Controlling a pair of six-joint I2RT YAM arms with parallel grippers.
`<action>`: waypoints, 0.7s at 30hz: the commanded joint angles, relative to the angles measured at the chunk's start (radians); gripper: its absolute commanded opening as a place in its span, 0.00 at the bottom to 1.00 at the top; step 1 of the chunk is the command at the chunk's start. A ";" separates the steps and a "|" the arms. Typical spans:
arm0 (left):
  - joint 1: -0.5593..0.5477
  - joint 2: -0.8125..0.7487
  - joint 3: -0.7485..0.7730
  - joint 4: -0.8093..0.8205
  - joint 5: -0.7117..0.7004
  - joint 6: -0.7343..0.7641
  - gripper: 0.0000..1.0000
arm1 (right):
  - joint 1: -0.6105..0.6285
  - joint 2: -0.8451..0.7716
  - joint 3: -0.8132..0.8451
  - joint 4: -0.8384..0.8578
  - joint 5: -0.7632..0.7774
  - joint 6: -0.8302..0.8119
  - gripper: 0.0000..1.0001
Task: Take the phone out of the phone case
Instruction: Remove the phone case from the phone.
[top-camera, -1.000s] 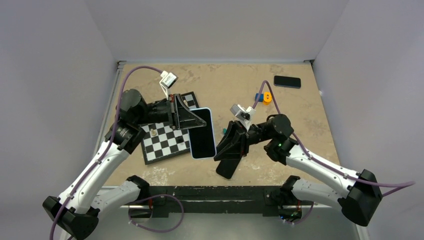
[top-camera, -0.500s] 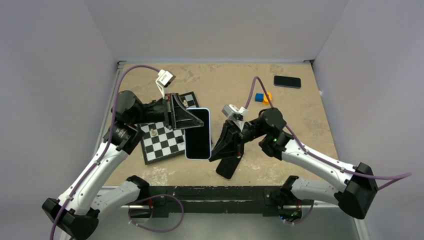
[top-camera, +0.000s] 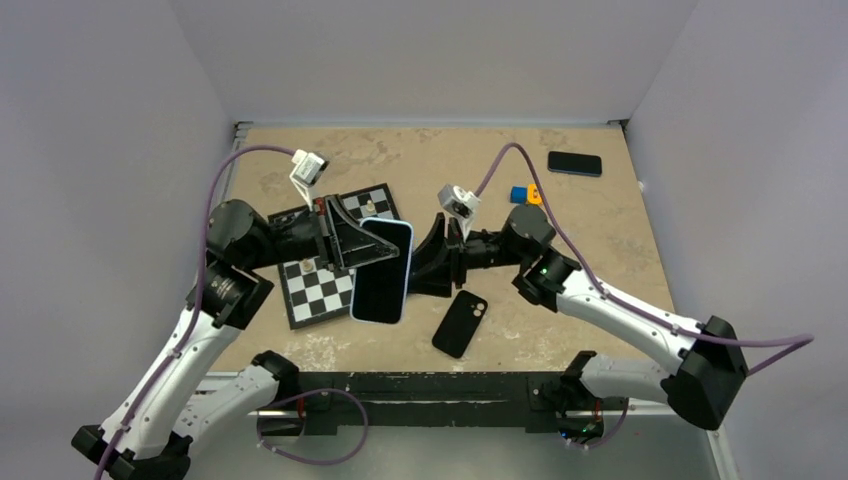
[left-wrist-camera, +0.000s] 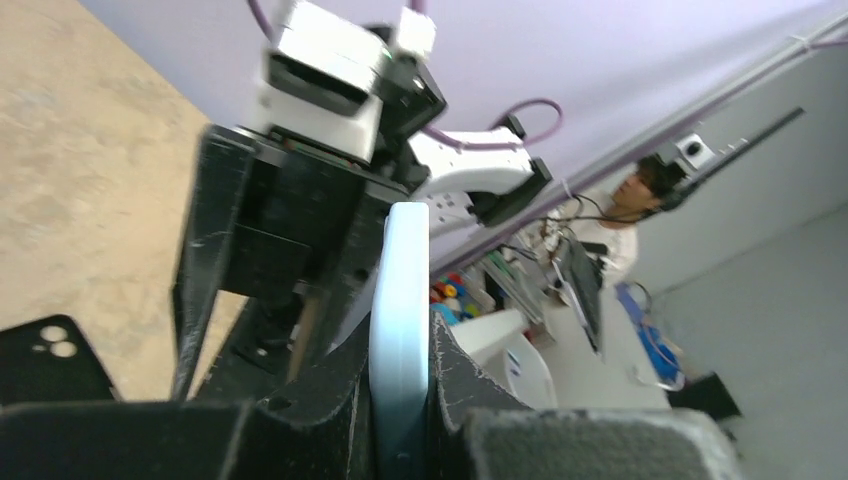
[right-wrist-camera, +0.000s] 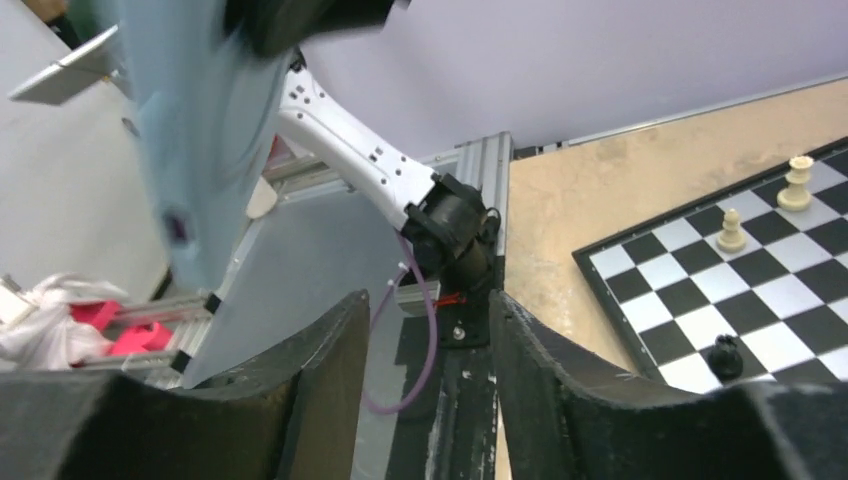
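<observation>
My left gripper (top-camera: 352, 247) is shut on the phone (top-camera: 383, 270) and holds it in the air, black screen up, its light-blue rim showing. In the left wrist view the pale blue edge of the phone (left-wrist-camera: 400, 300) sits clamped between my fingers (left-wrist-camera: 340, 395). The black phone case (top-camera: 460, 323) with two round camera holes lies flat and empty on the table near the front; it also shows in the left wrist view (left-wrist-camera: 45, 358). My right gripper (top-camera: 432, 262) is open and empty just right of the phone, whose blue back (right-wrist-camera: 200, 130) fills the upper left of the right wrist view.
A chessboard (top-camera: 320, 285) with a few pieces lies under my left arm, also in the right wrist view (right-wrist-camera: 750, 290). An all-black phone slab (top-camera: 574, 163) lies at the back right. Small blue (top-camera: 518, 194) and orange (top-camera: 536, 197) blocks sit behind my right arm.
My right gripper has let go of the case, which now lies on the table, and has moved left toward the phone. My left gripper has carried the phone left and tilted it.
</observation>
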 joint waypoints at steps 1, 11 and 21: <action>0.002 -0.038 0.050 -0.103 -0.215 0.138 0.00 | 0.007 -0.164 -0.117 0.046 0.097 0.023 0.57; 0.001 0.047 -0.065 0.230 -0.238 -0.053 0.00 | 0.010 -0.233 -0.269 0.460 0.015 0.338 0.59; 0.001 0.051 -0.092 0.333 -0.199 -0.132 0.00 | 0.010 -0.155 -0.208 0.451 -0.020 0.314 0.47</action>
